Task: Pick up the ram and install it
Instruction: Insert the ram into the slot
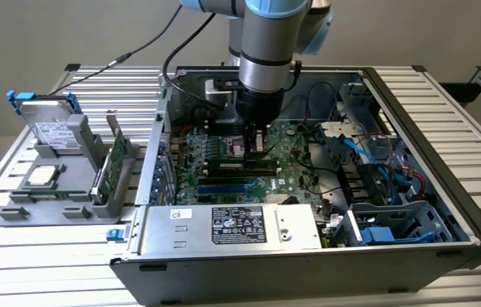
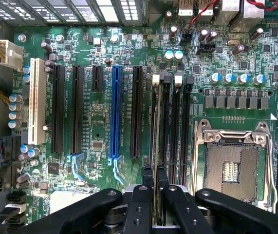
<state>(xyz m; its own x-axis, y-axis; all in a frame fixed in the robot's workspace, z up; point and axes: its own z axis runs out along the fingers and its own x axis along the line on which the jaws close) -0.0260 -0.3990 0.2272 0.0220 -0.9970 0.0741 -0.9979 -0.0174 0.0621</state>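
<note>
One arm [image 1: 266, 57] vertical over motherboard [image 1: 223, 174]; tool [image 2: 155, 173] grips ram [image 2: 155, 131] edge-on over slots [image 2: 176, 131].

— Exterior view?
— Set back, above the open black computer case [image 1: 432, 160], looking down at its green motherboard [image 1: 191, 167].
— Wrist view?
— Close over that motherboard [image 2: 100, 112], past the black jaws; both share it.

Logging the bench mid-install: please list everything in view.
ram: one, green, held edge-on over the memory slots
motherboard: one, green, inside the computer case
CPU socket: one, silver, open, beside the slots
computer case: one, black, open, on the slatted table
power supply: one, silver, case edge nearest the exterior camera
hard drive: one, silver, upright in grey fixture, exterior view's left
expansion card: one, green, upright in that fixture
gripper: one, black, shut on the ram
arm: one, silver-blue, reaching into the case
</note>
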